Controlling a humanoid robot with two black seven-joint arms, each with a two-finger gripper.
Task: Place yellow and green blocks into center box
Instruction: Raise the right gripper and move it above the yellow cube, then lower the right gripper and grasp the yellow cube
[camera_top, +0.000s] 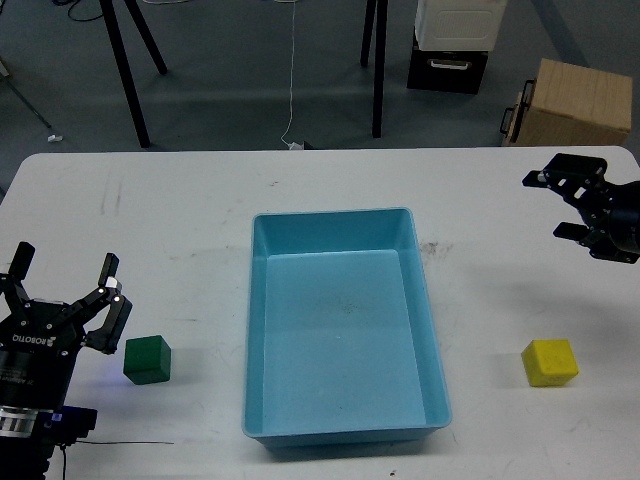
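1. Light blue plastic forms the center box, which sits in the middle of the white surface and holds nothing
2. Dark green block rests left of the box, just beside the left end effector, whose fingers are spread apart
3. Yellow block lies on the surface right of the box, apart from it
4. Right end effector hovers farther back at the right edge, well apart from the yellow block; its fingers look spread

R arm cut off at frame edge; white-black box cropped at top.
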